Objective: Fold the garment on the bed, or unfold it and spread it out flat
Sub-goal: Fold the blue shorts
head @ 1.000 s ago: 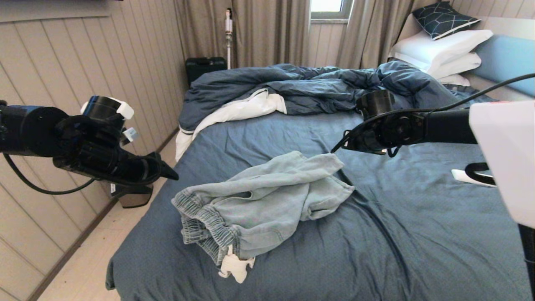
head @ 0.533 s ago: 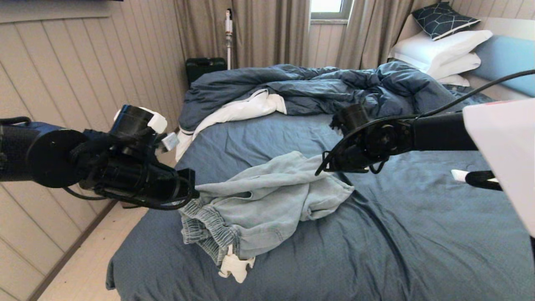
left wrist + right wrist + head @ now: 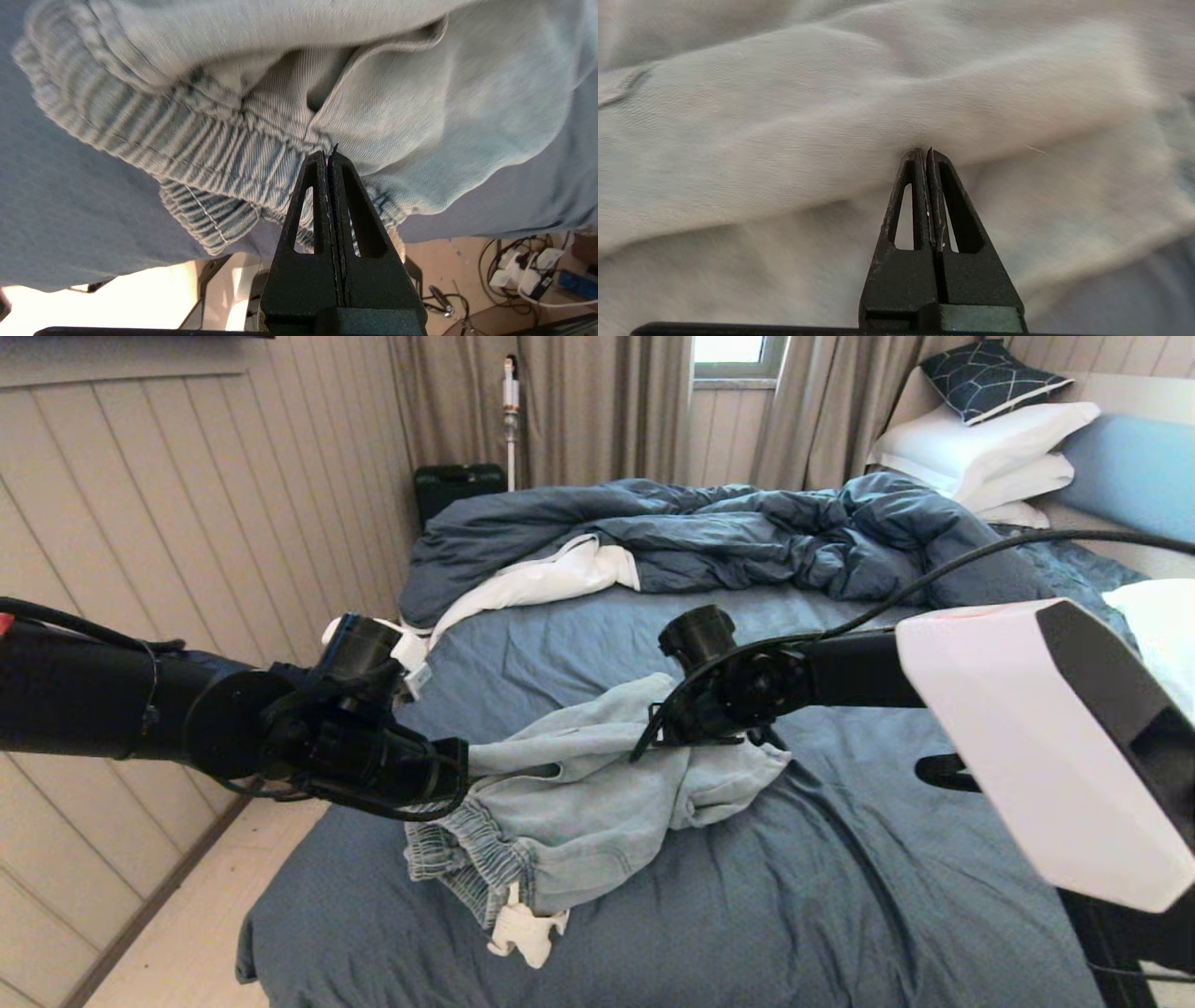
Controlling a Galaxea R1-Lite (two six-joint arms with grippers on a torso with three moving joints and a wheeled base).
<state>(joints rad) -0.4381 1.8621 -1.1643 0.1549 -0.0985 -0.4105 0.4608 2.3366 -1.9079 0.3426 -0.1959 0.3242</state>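
1. The shorts (image 3: 579, 793) lie crumpled in the middle of the head view, on the near half of the bed (image 3: 840, 896), well apart from the rumpled duvet (image 3: 709, 537) and the pillows (image 3: 990, 453) in the upper right of the frame.
2. The left hand (image 3: 453, 775) sits at the left edge of the shorts, by the gathered waistband (image 3: 187, 158). In the left wrist view its fingers are pressed together with nothing between them, tips just at the band.
3. The right hand (image 3: 653, 742) is at the upper right of the shorts. Its fingers are also closed on nothing, tips against a soft fold of cloth in the right wrist view.
4. The cloth looks light, limp and washed soft; it will likely sag and drag, not hold a shape. It is not fragile and not slippery.
5. The waistband is probably the best hold: thick, ribbed and firm. A hem corner of a leg (image 3: 756, 765) would suit the other hand.
6. Both hands would need to open before a pinch. A white pocket lining (image 3: 523, 933) hangs out at the lower edge and may snag or flip.
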